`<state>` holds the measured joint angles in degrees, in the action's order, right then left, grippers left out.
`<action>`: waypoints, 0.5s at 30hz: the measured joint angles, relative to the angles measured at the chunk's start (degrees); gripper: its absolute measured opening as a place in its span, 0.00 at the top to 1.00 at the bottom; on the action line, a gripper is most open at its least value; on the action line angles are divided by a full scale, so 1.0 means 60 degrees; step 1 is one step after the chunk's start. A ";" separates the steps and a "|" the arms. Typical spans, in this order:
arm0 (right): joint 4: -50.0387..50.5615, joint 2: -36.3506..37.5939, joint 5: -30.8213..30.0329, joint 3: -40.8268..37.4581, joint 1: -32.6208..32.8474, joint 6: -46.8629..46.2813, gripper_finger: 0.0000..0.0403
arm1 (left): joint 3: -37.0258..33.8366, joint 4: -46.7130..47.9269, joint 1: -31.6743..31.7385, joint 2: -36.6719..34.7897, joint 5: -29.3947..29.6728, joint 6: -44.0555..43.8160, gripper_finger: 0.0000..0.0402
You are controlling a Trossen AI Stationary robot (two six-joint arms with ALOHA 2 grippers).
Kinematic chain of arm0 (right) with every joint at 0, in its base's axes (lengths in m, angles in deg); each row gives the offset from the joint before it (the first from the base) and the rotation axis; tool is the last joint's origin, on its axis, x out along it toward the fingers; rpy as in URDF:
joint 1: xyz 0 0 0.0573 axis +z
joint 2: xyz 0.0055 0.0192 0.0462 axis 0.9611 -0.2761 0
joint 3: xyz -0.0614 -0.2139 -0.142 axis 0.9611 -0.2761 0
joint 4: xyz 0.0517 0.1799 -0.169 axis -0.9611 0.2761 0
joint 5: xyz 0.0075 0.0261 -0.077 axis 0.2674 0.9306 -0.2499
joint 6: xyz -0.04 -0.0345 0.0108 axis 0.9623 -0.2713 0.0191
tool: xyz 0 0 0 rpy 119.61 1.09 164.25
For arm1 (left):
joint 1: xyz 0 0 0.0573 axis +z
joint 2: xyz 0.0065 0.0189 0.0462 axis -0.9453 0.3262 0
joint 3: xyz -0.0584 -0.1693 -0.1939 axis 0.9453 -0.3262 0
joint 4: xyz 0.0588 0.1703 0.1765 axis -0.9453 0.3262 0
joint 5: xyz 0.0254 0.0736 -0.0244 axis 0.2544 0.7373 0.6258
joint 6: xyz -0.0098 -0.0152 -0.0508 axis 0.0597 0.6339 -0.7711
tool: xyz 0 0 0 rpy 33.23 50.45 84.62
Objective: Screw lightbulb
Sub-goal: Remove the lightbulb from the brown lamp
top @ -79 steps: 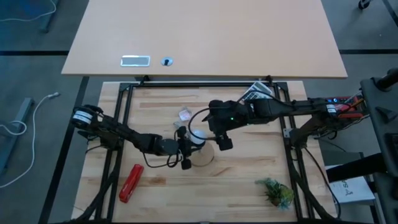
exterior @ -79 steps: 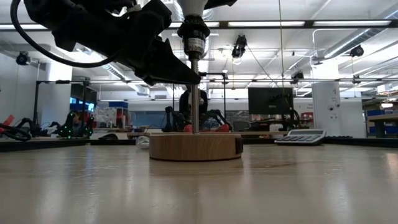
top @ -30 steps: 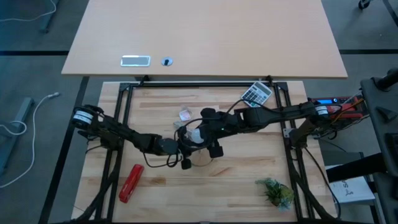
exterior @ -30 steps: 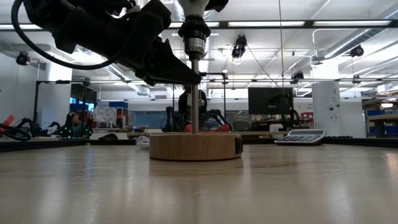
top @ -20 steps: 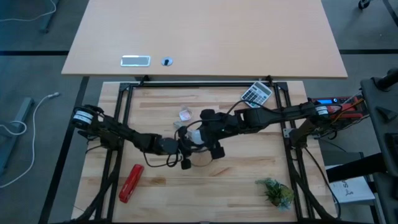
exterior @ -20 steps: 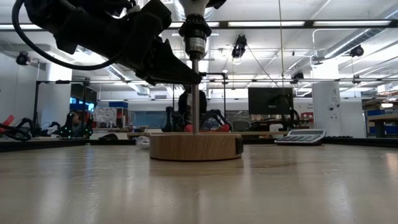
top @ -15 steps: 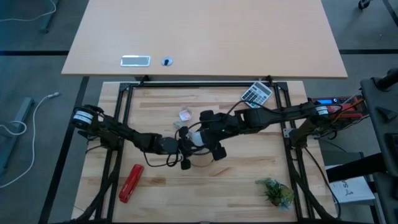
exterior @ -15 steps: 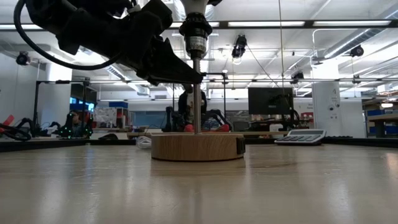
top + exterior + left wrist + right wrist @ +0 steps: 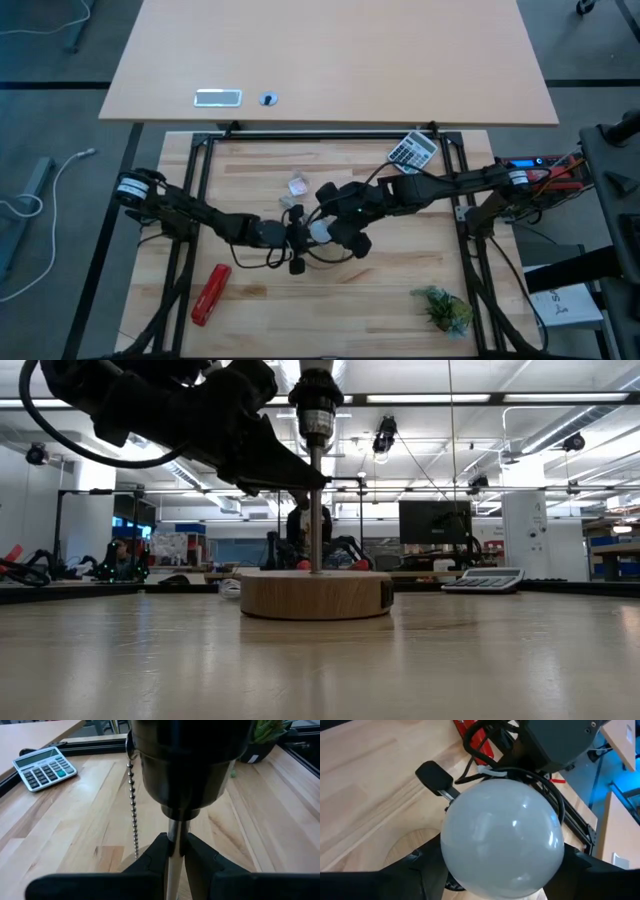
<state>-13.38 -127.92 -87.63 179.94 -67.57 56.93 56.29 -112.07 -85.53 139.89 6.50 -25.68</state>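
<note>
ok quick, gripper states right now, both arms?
Left gripper: shut on the lamp stem, under the socket.
Right gripper: fingers around the lightbulb, gripping it.

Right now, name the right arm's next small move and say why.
Probably open and let go of the lightbulb, to take a new grip. The right end effector brackets the bulb over the wooden base, while the left end effector pinches the lamp stem steady.

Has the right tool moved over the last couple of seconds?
Yes. In the high view the right tool has shifted down the picture, farther from the calculator, and now sits around the lightbulb.
</note>
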 joint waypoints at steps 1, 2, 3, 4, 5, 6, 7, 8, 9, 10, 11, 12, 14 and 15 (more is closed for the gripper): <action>-0.0001 0.0000 0.0028 0.0000 -0.0015 0.0002 0.39 | 0.0000 0.0022 0.0000 0.0000 0.0001 -0.0009 0.92; 0.0003 0.0000 0.0056 0.0000 -0.0046 -0.0026 0.38 | 0.0000 0.0029 0.0000 0.0000 -0.0002 -0.0026 0.92; 0.0010 0.0000 0.0109 0.0000 -0.0067 -0.0071 0.37 | 0.0000 0.0028 0.0000 0.0000 -0.0002 -0.0037 0.92; 0.0029 0.0000 0.0136 0.0000 -0.0085 -0.0164 0.35 | 0.0000 0.0029 0.0000 0.0000 0.0001 -0.0047 0.92; 0.0061 0.0002 0.0132 0.0000 -0.0092 -0.0284 0.34 | 0.0000 0.0038 0.0000 0.0003 -0.0002 -0.0069 0.92; 0.0090 0.0008 0.0121 0.0000 -0.0099 -0.0375 0.32 | 0.0000 0.0059 0.0000 0.0004 -0.0001 -0.0086 0.92; 0.0112 0.0014 0.0086 0.0000 -0.0100 -0.0498 0.30 | 0.0006 0.0109 0.0000 0.0004 -0.0001 -0.0141 0.92; 0.0150 0.0026 0.0027 -0.0001 -0.0104 -0.0579 0.29 | 0.0009 0.0155 0.0000 0.0004 -0.0002 -0.0204 0.92; 0.0198 0.0040 -0.0016 -0.0007 -0.0108 -0.0696 0.28 | 0.0016 0.0209 0.0000 0.0000 -0.0006 -0.0293 0.92; 0.0292 0.0051 -0.0042 -0.0013 -0.0111 -0.0824 0.27 | 0.0026 0.0284 0.0000 0.0000 -0.0002 -0.0351 0.92; 0.0375 0.0055 -0.0081 -0.0030 -0.0115 -0.0938 0.25 | 0.0026 0.0352 -0.0010 -0.0007 -0.0011 -0.0368 0.92; 0.0378 0.0073 -0.0049 -0.0036 -0.0115 -0.1075 0.24 | 0.0026 0.0418 -0.0020 -0.0007 -0.0036 -0.0390 0.92; 0.0395 0.0126 -0.0019 -0.0034 -0.0119 -0.1322 0.23 | 0.0026 0.0411 -0.0022 -0.0007 -0.0046 -0.0411 0.92; 0.0396 0.0172 -0.0016 -0.0023 -0.0119 -0.1442 0.23 | 0.0024 0.0410 -0.0022 -0.0006 -0.0029 -0.0425 0.92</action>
<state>-11.01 -126.89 -87.72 179.80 -68.28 48.29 56.43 -109.61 -85.66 139.85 6.33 -28.23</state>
